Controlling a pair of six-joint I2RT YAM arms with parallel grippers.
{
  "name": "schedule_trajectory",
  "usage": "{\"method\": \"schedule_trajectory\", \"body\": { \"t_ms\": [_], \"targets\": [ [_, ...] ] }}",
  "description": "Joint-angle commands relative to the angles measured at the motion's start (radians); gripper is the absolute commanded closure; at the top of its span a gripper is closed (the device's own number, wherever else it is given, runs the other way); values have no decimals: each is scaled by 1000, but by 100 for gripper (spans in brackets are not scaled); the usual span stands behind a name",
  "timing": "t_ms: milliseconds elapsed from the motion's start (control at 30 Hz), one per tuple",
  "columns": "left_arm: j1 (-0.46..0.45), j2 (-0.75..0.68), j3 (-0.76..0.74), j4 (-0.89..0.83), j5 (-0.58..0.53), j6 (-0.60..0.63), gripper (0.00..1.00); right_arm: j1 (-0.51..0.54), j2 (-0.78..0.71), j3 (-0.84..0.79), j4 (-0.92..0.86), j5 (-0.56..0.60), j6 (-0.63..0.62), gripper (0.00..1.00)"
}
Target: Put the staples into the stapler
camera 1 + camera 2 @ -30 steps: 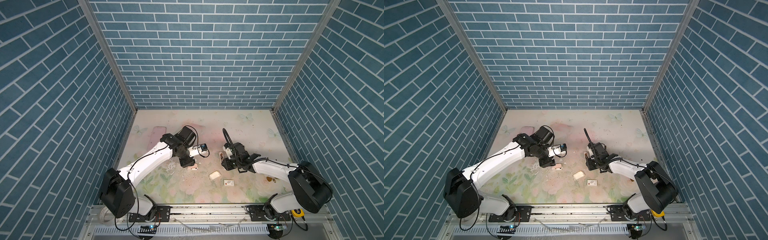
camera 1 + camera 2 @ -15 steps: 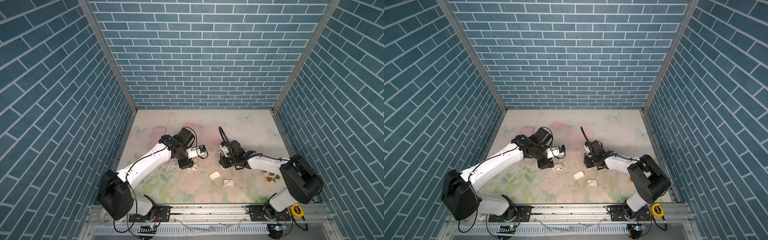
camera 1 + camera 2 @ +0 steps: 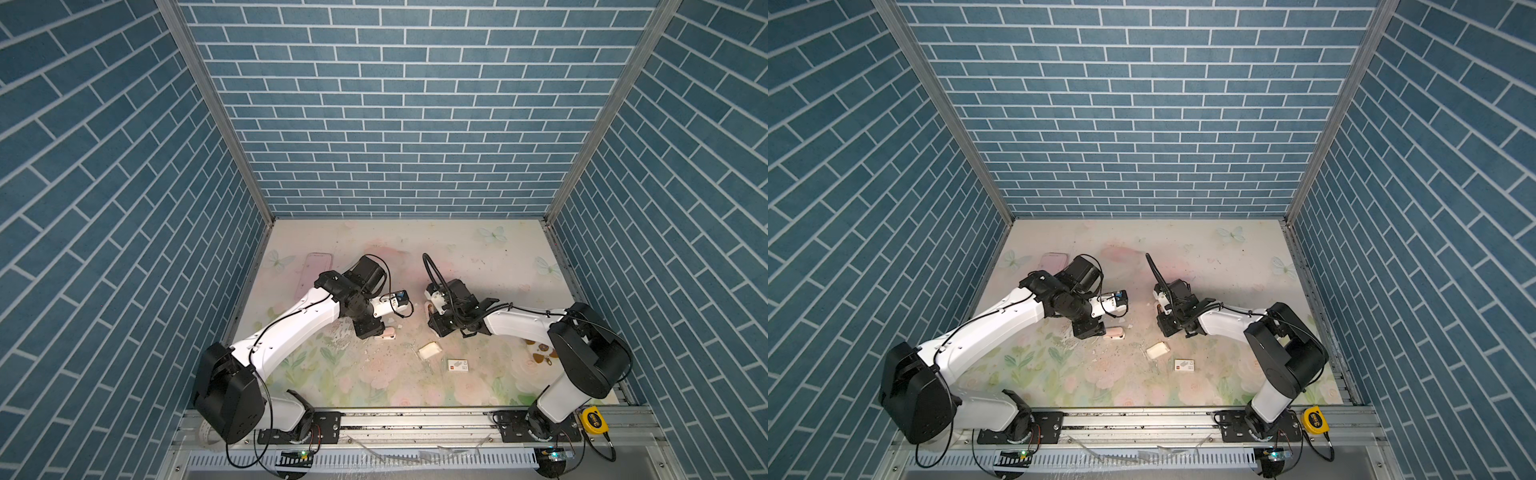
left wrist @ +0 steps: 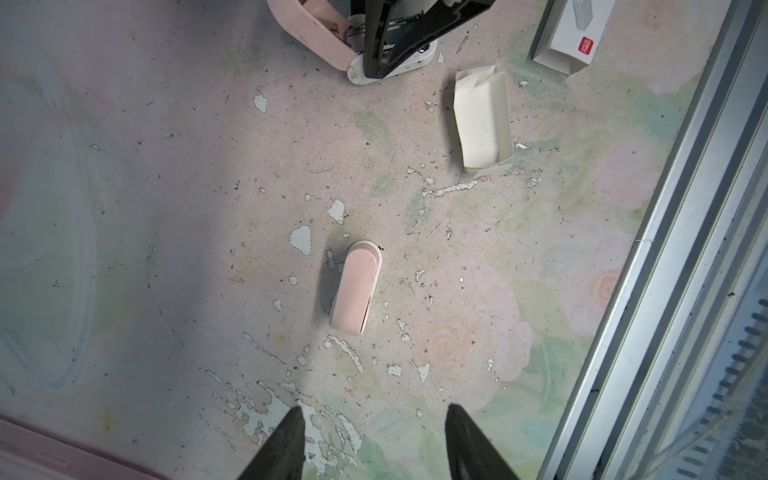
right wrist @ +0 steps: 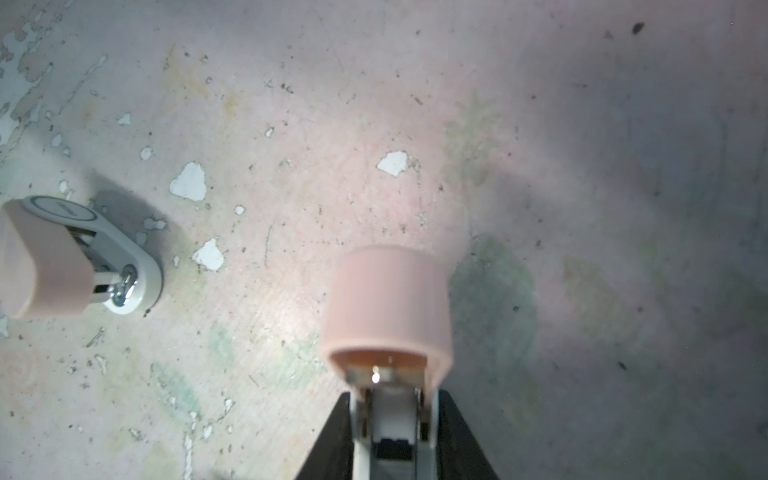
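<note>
Two small pink-and-white staplers are in view. One stapler [image 3: 385, 334] [image 4: 357, 286] [image 5: 75, 257] lies on the table. My left gripper [image 4: 374, 411] [image 3: 368, 330] hangs open just beside it, not touching, with nothing between its fingers. My right gripper [image 5: 392, 395] [image 3: 440, 326] is shut on the white base of the other stapler [image 5: 386, 307] [image 4: 395, 62], right of the middle. Its pink top [image 4: 307, 33] is swung open. I cannot make out any staples in these views.
A plain white card tray [image 3: 429, 351] [image 4: 482, 124] and a white sleeve with a red mark [image 3: 457, 365] [image 4: 569, 33] lie toward the front. A flat pink case [image 3: 316, 270] lies at the back left. The metal front rail [image 4: 665, 291] borders the table.
My right gripper has carried its stapler leftward, toward the middle of the table. The left gripper has stayed open beside the lying stapler.
</note>
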Motion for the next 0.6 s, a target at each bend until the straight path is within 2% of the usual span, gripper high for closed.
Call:
{"method": "schedule_trajectory", "body": {
  "t_ms": [0, 200, 567],
  "targets": [
    [7, -21, -19, -19, 5, -5, 44, 24, 15, 11, -59, 17, -57, 66],
    [9, -22, -15, -14, 14, -6, 44, 33, -34, -2, -63, 95, -40, 61],
    [9, -8, 35, 4, 44, -6, 40, 36, -195, -38, -106, 153, 26, 59]
  ]
}}
